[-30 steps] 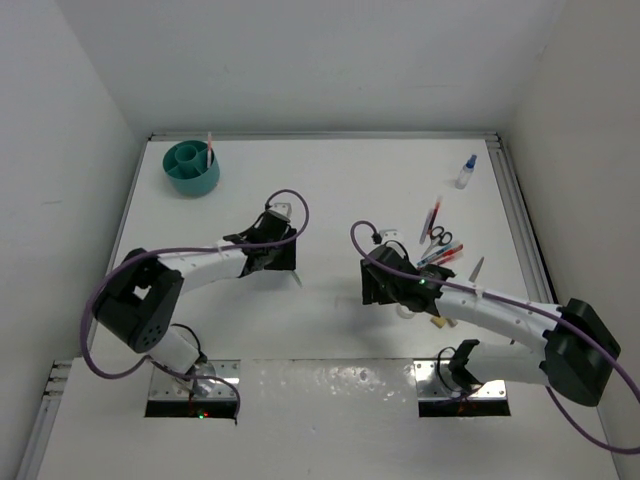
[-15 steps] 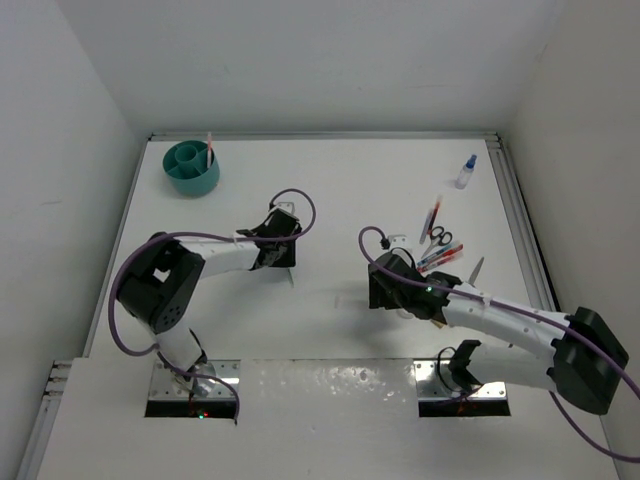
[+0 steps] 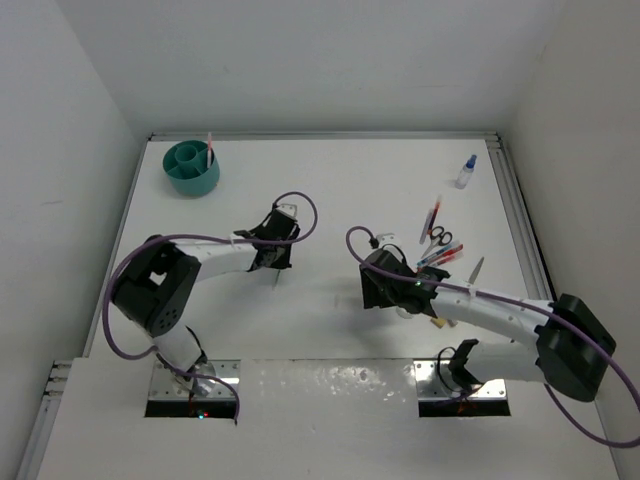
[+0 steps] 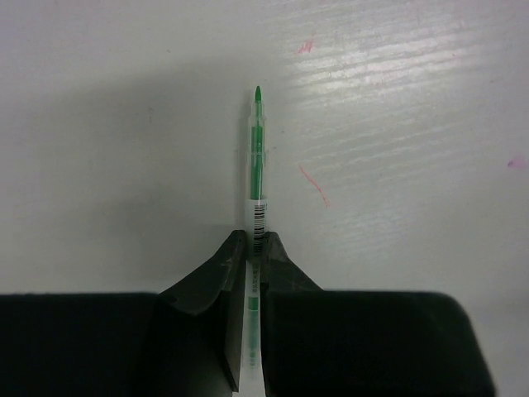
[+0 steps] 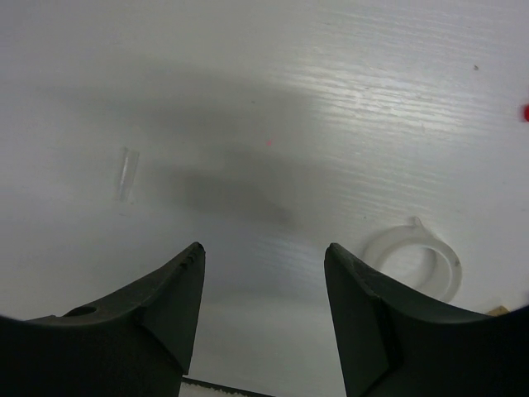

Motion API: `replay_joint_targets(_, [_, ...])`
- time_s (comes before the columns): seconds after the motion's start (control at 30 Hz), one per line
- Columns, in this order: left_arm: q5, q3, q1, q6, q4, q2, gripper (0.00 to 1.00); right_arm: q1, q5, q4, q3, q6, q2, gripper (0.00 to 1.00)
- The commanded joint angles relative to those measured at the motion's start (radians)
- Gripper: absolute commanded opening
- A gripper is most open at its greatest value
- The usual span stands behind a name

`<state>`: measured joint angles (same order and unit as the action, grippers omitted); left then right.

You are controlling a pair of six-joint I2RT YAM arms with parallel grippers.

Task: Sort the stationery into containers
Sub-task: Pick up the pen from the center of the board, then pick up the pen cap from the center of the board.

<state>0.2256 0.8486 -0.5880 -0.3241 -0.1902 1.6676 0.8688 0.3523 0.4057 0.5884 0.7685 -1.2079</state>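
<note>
My left gripper is shut on a green pen near the middle of the table. The pen's clear barrel runs between the jaws and its tip points away, low over the table. My right gripper is open and empty over bare table. A white tape ring lies just right of its right fingertip. The round teal pot stands at the far left with a red pen upright in it. Scissors, red and blue pens, a tan block and a blue-capped bottle lie at the right.
A small clear cap lies on the table ahead and left of the right gripper. A grey pen-like item lies near the right rail. White walls close in the table on three sides.
The left arm's elbow has swung right while its gripper, now shut on the green pen, shifted slightly. The right gripper has barely moved and stays open.
</note>
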Motion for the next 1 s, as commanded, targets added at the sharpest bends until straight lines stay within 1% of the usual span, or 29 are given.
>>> replay_joint_targets(0.0, [0.0, -0.011, 0.008, 0.152, 0.015, -0.112, 0.0, 0.013, -0.058, -0.067, 0.076, -0.035, -0.048, 0.59])
replay_joint_targets(0.03, [-0.015, -0.014, 0.016, 0.222, 0.021, -0.135, 0.0, 0.021, -0.068, -0.07, 0.085, -0.043, -0.062, 0.59])
replay_joint_targets(0.07, [-0.037, -0.028, 0.04, 0.259, 0.032, -0.161, 0.0, 0.025, -0.072, -0.074, 0.109, -0.047, -0.088, 0.59])
replay_joint_targets(0.1, [-0.052, -0.04, 0.051, 0.298, 0.067, -0.225, 0.0, 0.032, -0.079, -0.091, 0.12, -0.058, -0.1, 0.57])
replay_joint_targets(0.13, [-0.075, -0.052, 0.063, 0.391, 0.092, -0.261, 0.0, 0.039, -0.099, -0.099, 0.135, -0.061, -0.113, 0.56])
replay_joint_targets(0.17, [-0.083, -0.083, 0.068, 0.43, 0.139, -0.297, 0.0, 0.044, -0.11, -0.111, 0.143, -0.064, -0.136, 0.55])
replay_joint_targets(0.2, [-0.089, -0.103, 0.071, 0.471, 0.162, -0.371, 0.0, 0.05, -0.119, -0.132, 0.149, -0.066, -0.148, 0.54])
replay_joint_targets(0.23, [-0.094, -0.129, 0.079, 0.54, 0.211, -0.408, 0.0, 0.05, -0.133, -0.142, 0.162, -0.064, -0.159, 0.53])
replay_joint_targets(0.37, [-0.108, -0.277, 0.096, 0.678, 0.293, -0.625, 0.0, 0.052, -0.194, -0.197, 0.175, -0.035, -0.235, 0.44])
replay_joint_targets(0.4, [-0.106, -0.302, 0.1, 0.724, 0.308, -0.659, 0.0, 0.053, -0.206, -0.205, 0.177, -0.031, -0.248, 0.42])
replay_joint_targets(0.5, [-0.092, -0.394, 0.109, 0.796, 0.388, -0.759, 0.0, 0.062, -0.243, -0.226, 0.195, -0.006, -0.304, 0.41])
replay_joint_targets(0.53, [-0.085, -0.413, 0.109, 0.807, 0.434, -0.776, 0.0, 0.064, -0.248, -0.225, 0.202, -0.003, -0.321, 0.41])
replay_joint_targets(0.6, [-0.071, -0.45, 0.109, 0.832, 0.466, -0.816, 0.0, 0.073, -0.257, -0.223, 0.218, 0.009, -0.36, 0.4])
replay_joint_targets(0.63, [-0.066, -0.456, 0.109, 0.835, 0.481, -0.824, 0.0, 0.075, -0.257, -0.222, 0.223, 0.012, -0.372, 0.38])
replay_joint_targets(0.8, [-0.029, -0.476, 0.111, 0.856, 0.515, -0.847, 0.0, 0.075, -0.26, -0.196, 0.241, 0.037, -0.439, 0.34])
replay_joint_targets(0.83, [-0.028, -0.479, 0.111, 0.859, 0.52, -0.853, 0.0, 0.075, -0.257, -0.194, 0.241, 0.04, -0.447, 0.32])
replay_joint_targets(0.97, [-0.031, -0.477, 0.109, 0.841, 0.518, -0.859, 0.0, 0.075, -0.233, -0.189, 0.243, 0.049, -0.473, 0.31])
